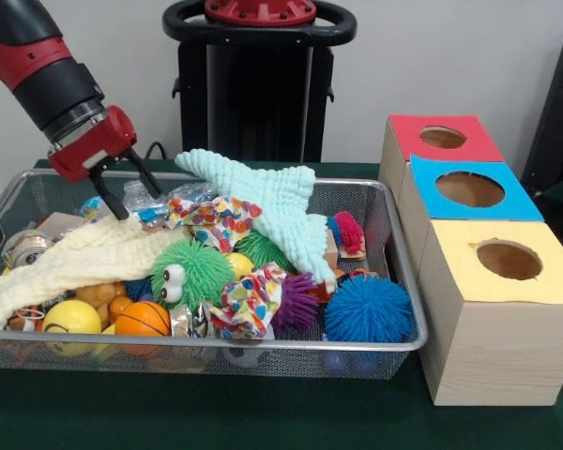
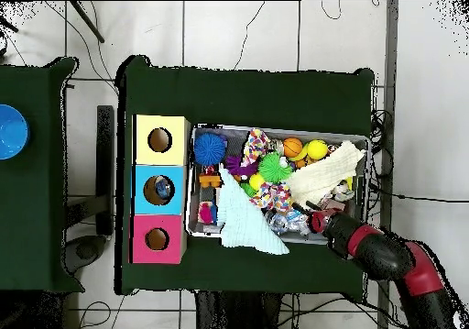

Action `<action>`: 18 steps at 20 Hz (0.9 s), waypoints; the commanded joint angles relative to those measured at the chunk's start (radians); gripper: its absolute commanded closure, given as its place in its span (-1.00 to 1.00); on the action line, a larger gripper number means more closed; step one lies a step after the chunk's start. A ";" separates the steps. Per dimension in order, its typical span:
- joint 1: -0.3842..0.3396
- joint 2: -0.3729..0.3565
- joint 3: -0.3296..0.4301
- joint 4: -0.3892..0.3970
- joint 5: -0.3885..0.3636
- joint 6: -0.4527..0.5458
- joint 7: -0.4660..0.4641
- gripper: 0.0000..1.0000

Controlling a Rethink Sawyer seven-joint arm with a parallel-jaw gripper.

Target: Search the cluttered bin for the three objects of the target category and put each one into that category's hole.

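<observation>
At most two targets remain unpicked, apparently; the claw (image 1: 131, 194), prongs spread, probes the bin (image 1: 405, 309) beside the cream cloth (image 1: 70, 260), needing a grasp next.

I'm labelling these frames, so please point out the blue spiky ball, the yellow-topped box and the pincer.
Blue spiky ball (image 1: 368, 308), front view, middle of the ball.
Yellow-topped box (image 1: 554, 272), front view, bare yellow top beside the hole.
Pincer (image 1: 137, 201), front view, midway between its two black fingertips, which stand apart.

green table (image 1: 263, 422), wire bin (image 1: 394, 272), three boxes (image 1: 493, 309)
</observation>
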 commanded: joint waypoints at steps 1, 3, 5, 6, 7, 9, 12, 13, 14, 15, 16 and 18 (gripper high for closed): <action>0.060 -0.112 -0.097 -0.102 -0.098 0.060 -0.240 -1.00; 0.085 -0.149 -0.118 -0.098 -0.106 0.076 -0.208 -1.00; 0.111 -0.185 -0.142 -0.093 -0.112 0.085 -0.172 -1.00; 0.121 -0.199 -0.152 -0.089 -0.116 0.081 -0.158 -1.00; 0.130 -0.214 -0.162 -0.084 -0.119 0.077 -0.143 -1.00; 0.147 -0.235 -0.182 -0.077 -0.120 0.071 -0.124 -1.00; 0.160 -0.252 -0.199 -0.066 -0.127 0.045 -0.107 -1.00; 0.164 -0.257 -0.204 -0.061 -0.129 0.033 -0.101 -1.00; 0.168 -0.263 -0.210 -0.057 -0.131 0.021 -0.095 -1.00; 0.173 -0.268 -0.215 -0.054 -0.133 0.010 -0.090 -1.00; 0.179 -0.271 -0.219 -0.056 -0.133 0.004 -0.085 -1.00; 0.183 -0.278 -0.228 -0.052 -0.127 -0.017 -0.064 -1.00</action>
